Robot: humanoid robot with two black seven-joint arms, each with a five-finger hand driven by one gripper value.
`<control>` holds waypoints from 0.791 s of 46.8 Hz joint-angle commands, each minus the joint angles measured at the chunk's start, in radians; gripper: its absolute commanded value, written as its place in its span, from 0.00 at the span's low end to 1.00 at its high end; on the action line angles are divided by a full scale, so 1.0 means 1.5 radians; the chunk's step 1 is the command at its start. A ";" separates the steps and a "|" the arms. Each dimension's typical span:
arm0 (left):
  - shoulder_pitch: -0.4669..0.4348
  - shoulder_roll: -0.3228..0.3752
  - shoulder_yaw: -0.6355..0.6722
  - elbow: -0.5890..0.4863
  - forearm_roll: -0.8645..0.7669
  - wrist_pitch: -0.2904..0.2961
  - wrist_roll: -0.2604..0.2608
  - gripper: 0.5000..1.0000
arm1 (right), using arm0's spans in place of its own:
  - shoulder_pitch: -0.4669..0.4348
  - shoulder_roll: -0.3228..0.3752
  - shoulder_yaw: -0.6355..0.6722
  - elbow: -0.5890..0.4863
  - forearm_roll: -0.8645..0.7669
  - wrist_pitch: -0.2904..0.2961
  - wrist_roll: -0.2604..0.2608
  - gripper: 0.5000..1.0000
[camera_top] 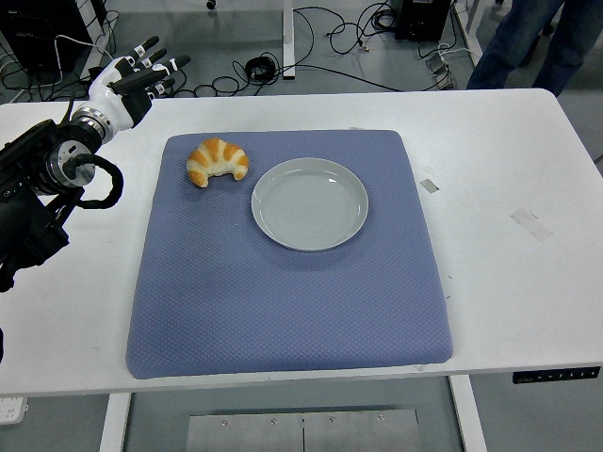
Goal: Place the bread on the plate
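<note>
**Bread lay off the plate**

The left hand [132, 77] hovered over the table's far-left corner, fingers spread wide, holding nothing. The bread [217, 161] lay on the blue mat [283, 301], just beside the empty plate [310, 203].

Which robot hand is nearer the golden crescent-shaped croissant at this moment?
Left. The left hand hovers, fingers spread, over the table's far-left corner, up and left of the golden crescent-shaped croissant. The right hand is out of view.
</note>
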 commanded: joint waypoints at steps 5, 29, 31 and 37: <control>0.007 0.001 -0.011 0.002 -0.010 -0.002 -0.009 0.97 | 0.000 0.000 0.000 0.000 0.000 0.000 0.000 1.00; 0.008 0.003 -0.039 -0.011 -0.011 -0.006 -0.085 0.97 | 0.000 0.000 0.000 0.000 0.000 0.000 0.000 1.00; 0.006 0.003 -0.038 -0.020 -0.008 -0.007 -0.085 0.97 | 0.000 0.000 0.000 0.000 0.000 0.000 0.000 1.00; -0.005 0.002 -0.001 -0.040 0.016 0.025 -0.075 0.97 | 0.000 0.000 0.000 0.000 0.000 0.000 0.000 1.00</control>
